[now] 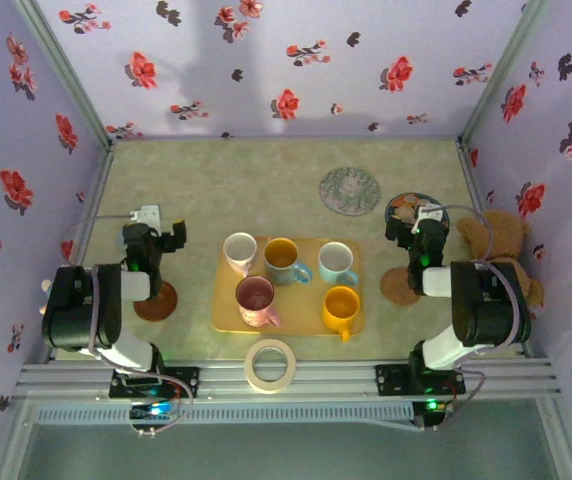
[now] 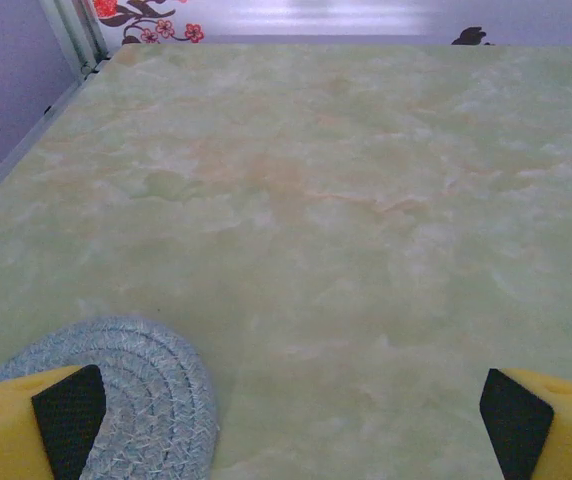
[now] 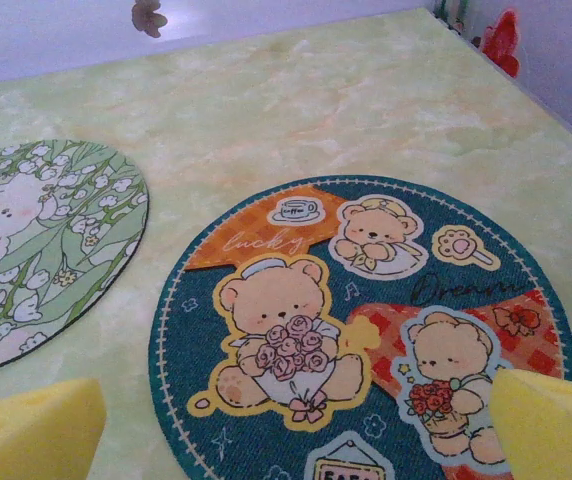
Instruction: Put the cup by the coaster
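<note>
Left gripper (image 2: 291, 425) and right gripper (image 3: 291, 430) gape empty; cups (image 1: 339, 305) sit on tray (image 1: 221, 315) between them, so I've placed nothing.

Five cups (image 1: 283, 258) stand on one tray (image 1: 301, 310), between the left gripper (image 2: 291, 415) and the right gripper (image 3: 291, 425). Coasters (image 1: 350, 190), apparently five:
- one grey woven coaster (image 2: 136, 380) under the left gripper's left finger
- one bear-print coaster (image 3: 366, 330) beneath the right gripper
- one green floral coaster (image 3: 36, 250) just to its left
- two brown discs (image 1: 156, 302), one behind each gripper, too small to identify firmly

One tape roll (image 1: 270, 364). One teddy bear (image 1: 496, 245), right of the right gripper.
</note>
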